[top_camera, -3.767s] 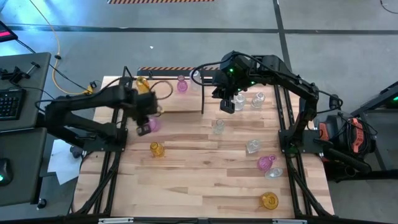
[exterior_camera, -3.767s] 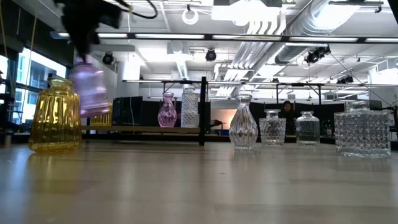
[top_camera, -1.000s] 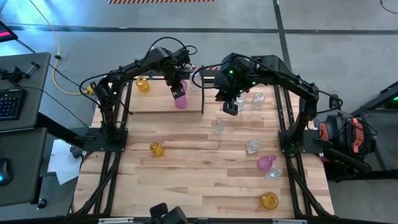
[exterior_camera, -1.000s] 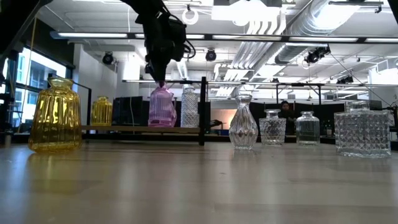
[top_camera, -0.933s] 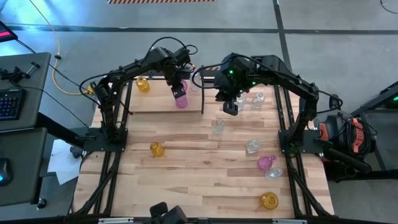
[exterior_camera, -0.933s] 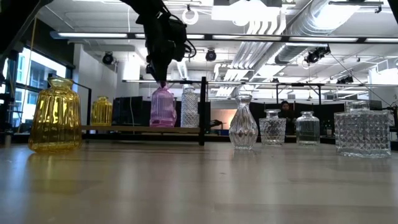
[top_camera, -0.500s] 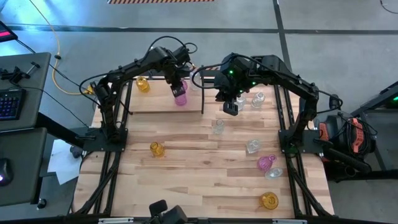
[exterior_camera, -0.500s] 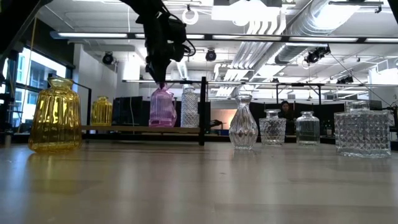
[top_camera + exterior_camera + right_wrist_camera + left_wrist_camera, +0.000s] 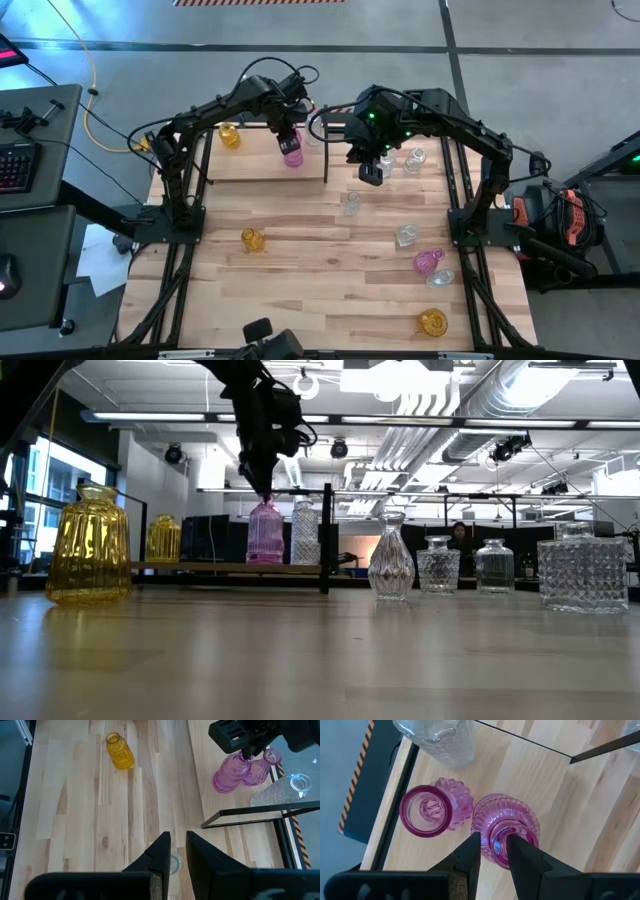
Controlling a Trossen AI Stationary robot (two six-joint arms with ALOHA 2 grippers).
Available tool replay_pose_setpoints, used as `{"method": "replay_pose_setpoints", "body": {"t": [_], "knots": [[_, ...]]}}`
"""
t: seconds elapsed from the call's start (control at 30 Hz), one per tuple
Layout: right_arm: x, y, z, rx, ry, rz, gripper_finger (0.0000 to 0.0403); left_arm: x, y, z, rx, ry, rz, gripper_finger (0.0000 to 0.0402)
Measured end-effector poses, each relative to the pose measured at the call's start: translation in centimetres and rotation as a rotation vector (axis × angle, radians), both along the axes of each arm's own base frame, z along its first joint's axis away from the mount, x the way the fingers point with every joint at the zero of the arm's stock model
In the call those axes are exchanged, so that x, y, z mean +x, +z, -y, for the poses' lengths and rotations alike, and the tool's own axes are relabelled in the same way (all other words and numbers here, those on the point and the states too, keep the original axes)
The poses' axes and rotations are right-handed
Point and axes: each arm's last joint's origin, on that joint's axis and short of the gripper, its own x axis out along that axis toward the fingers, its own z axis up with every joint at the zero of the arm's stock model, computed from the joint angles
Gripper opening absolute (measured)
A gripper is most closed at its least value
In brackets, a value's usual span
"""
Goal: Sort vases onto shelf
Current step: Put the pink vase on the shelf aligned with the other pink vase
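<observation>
The left gripper [image 9: 494, 851] hangs over the low black-framed shelf with a pale wood board [image 9: 255, 165] at the far side of the butcher-block table [image 9: 320, 280]. Its jaws are partly open around the narrow neck of a ribbed pink glass vase [image 9: 506, 827], which stands upright on the board in the low view, touching a second pink glass vase with a wide round mouth [image 9: 434, 809]. A clear cut-glass vase [image 9: 436, 739] stands just beyond them, near the black upright divider [image 9: 327, 538]. A small amber-yellow glass vase [image 9: 229, 135] sits toward the shelf's left end.

The right gripper [image 9: 175, 854] hovers above the table just right of the divider, its jaws nearly closed and empty, with several clear glass vases [image 9: 412, 158] close by. Off the shelf, another amber-yellow vase [image 9: 251, 239] stands on the table's left part, and a pink vase [image 9: 428, 262], clear ones and a yellow one [image 9: 432, 322] are scattered to the right.
</observation>
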Motion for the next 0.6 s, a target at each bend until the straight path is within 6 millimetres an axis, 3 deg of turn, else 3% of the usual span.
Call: {"method": "replay_pose_setpoints", "body": {"t": [0.6], "knots": [[0.00, 0.00, -0.01, 0.003, 0.002, 0.001, 0.0041, 0.07, 0.12, -0.02, 0.016, 0.001, 0.006, 0.0088]]}}
